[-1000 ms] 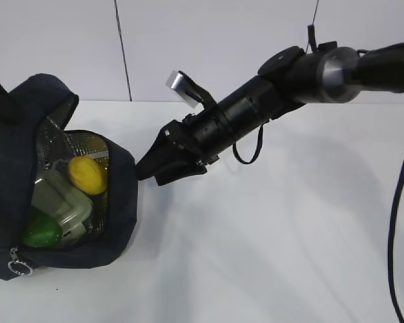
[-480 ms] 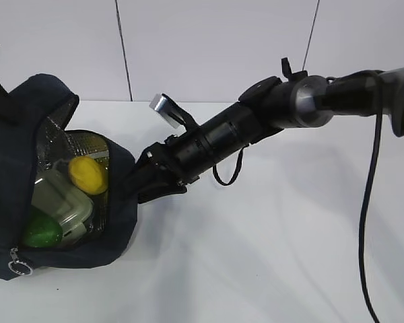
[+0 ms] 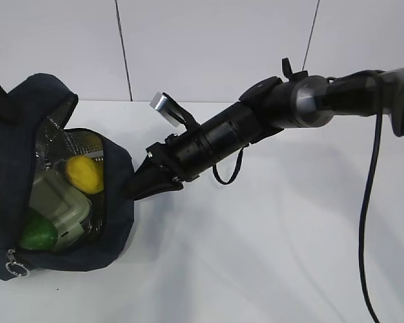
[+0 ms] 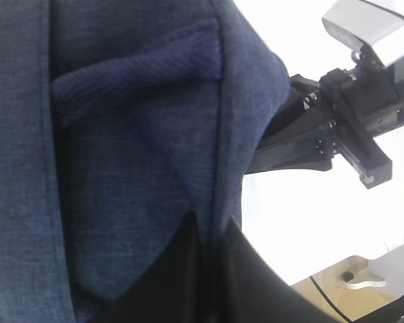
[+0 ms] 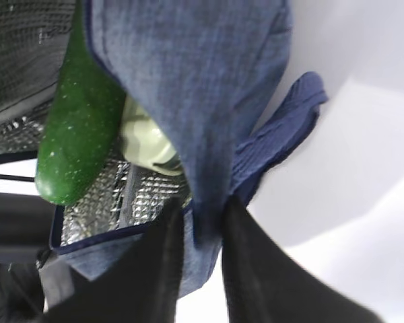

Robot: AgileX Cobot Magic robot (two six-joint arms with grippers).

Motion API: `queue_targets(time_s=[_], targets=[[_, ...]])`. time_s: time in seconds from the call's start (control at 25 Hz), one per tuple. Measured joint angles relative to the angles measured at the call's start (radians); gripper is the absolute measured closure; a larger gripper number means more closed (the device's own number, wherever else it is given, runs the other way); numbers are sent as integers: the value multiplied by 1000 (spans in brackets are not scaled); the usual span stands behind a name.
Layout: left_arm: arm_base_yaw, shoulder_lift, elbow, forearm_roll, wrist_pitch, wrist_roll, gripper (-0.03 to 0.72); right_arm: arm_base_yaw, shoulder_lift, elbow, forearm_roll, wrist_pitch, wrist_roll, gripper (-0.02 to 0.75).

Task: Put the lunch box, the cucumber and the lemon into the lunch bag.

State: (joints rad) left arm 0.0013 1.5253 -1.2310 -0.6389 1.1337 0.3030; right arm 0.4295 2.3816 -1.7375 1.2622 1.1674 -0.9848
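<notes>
The navy lunch bag [image 3: 17,145] lies open at the left and shows its silver foil lining. Inside it are the yellow lemon [image 3: 85,173], the pale green-lidded lunch box [image 3: 57,200] and the dark green cucumber [image 3: 37,235]. My right gripper [image 3: 131,186] is shut on the bag's right rim; in the right wrist view [image 5: 205,210] blue fabric is pinched between its fingers, with the cucumber [image 5: 81,124] and lunch box [image 5: 145,142] beyond. My left gripper [image 4: 212,227] is shut on a fold of the bag's fabric [image 4: 121,134].
The white table [image 3: 269,256] stretches right and in front of the bag. The zipper's metal ring pull [image 3: 14,268] hangs at the bag's front left corner. The right arm [image 3: 256,128] reaches across the middle. A white wall stands behind.
My right gripper has moved left to the bag's rim and closed on it. The rim and the contents have shifted slightly left.
</notes>
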Motion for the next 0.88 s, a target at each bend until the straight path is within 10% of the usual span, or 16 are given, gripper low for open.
queue_targets(time_s=[0.28, 0.88], targets=[[0, 0, 0, 2, 3, 0, 681, 0, 0, 0, 0, -33, -2, 717], [0, 0, 0, 2, 8, 0, 681, 2, 4, -76, 45, 11, 16, 717]])
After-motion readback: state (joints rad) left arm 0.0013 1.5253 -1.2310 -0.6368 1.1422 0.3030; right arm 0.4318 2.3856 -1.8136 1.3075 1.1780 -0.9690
